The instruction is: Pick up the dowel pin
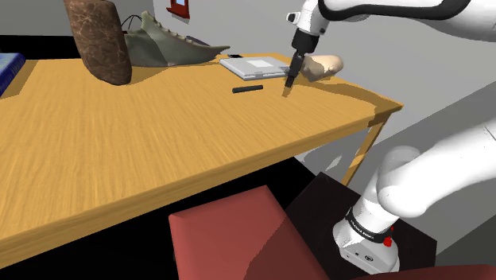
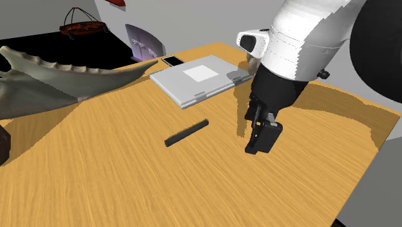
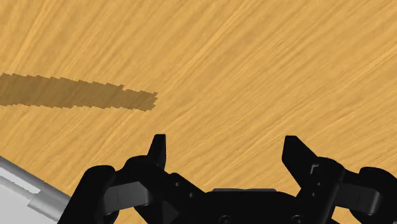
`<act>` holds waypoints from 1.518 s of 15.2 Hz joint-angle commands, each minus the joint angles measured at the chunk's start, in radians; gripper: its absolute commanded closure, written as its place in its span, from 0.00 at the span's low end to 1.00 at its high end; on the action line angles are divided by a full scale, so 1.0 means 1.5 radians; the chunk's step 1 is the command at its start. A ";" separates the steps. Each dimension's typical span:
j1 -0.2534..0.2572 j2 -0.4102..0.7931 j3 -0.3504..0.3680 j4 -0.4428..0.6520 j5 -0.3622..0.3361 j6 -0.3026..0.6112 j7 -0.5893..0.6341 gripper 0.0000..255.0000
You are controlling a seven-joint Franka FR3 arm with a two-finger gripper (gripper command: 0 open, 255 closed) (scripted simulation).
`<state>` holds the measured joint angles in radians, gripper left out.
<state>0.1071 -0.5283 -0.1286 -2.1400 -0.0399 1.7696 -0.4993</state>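
Presently: my tool [image 1: 290, 82] is spread open and empty, standing beside the dowel pin [image 1: 247, 90], not over it.
Shoulder view: the pin, a thin dark rod, lies flat on the wood-grained surface [image 1: 159, 151] near a flat grey slab [image 1: 253, 67], and the tool hangs to the pin's right in this view. Second exterior view: the tool is clear of the pin; the risk, in my judgement, is closing on bare wood, or nudging so slim a rod that it rolls or skids away. Wrist view: both black fingers [image 3: 158, 149] stand well apart over smooth grain with nothing between them, and the slab's corner is close enough that a careless sideways move could clip it.
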 commanded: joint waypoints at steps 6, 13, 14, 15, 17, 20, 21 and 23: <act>0.063 0.185 -0.057 0.138 -0.004 0.036 -0.299 0.00; 0.095 0.335 -0.061 0.263 0.012 0.052 -0.528 0.00; 0.095 0.334 -0.061 0.254 0.011 0.061 -0.528 0.00; 0.095 0.334 -0.061 0.244 0.011 0.070 -0.527 0.00; 0.094 0.333 -0.061 0.226 0.011 0.088 -0.527 0.00; 0.094 0.334 -0.061 0.203 0.011 0.111 -0.527 0.00; 0.094 0.333 -0.061 0.203 0.011 0.111 -0.527 0.00; 0.094 0.333 -0.061 0.202 0.011 0.111 -0.527 1.00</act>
<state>0.2486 -0.0305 -0.2202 -1.8347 -0.0236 1.9333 -1.2896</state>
